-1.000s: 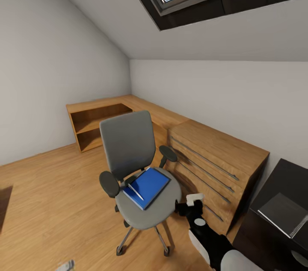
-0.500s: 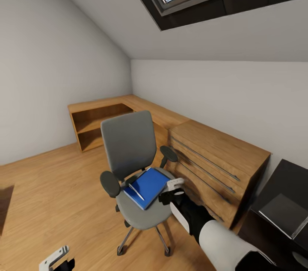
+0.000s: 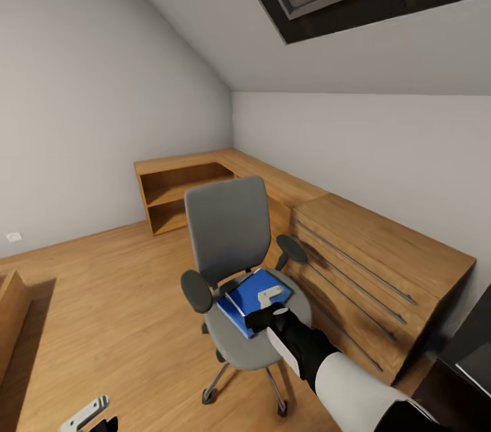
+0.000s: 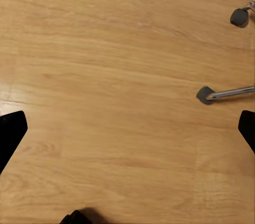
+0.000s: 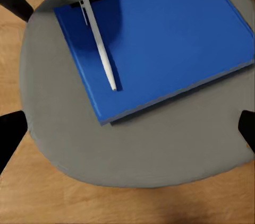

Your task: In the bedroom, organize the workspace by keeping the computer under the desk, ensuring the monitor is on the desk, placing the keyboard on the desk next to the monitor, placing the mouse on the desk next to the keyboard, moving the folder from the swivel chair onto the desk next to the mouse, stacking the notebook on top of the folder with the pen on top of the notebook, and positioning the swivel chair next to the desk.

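R gripper [image 3: 267, 301] now hovering over swivel chair [image 3: 232, 241] seat, having come fwd from beside it; fingers spread, nothing held. Folder [image 5: 154, 38] flat on seat, pen [image 5: 98, 41] lying on it. L gripper [image 3: 85, 415] low over floor, open. Pen pickup looks imminent; pen may roll.

Our right arm reaches forward from the lower right of the head view, white forearm leading into a black wrist, with the right gripper [image 3: 267, 300] held out ahead and pointing downward. In its wrist view the two dark fingertips [image 5: 10, 136] sit far apart, jaws spread wide with nothing between them. Our left gripper [image 3: 85, 415] hangs low at our left side, fingertips [image 4: 10, 134] likewise spread wide.
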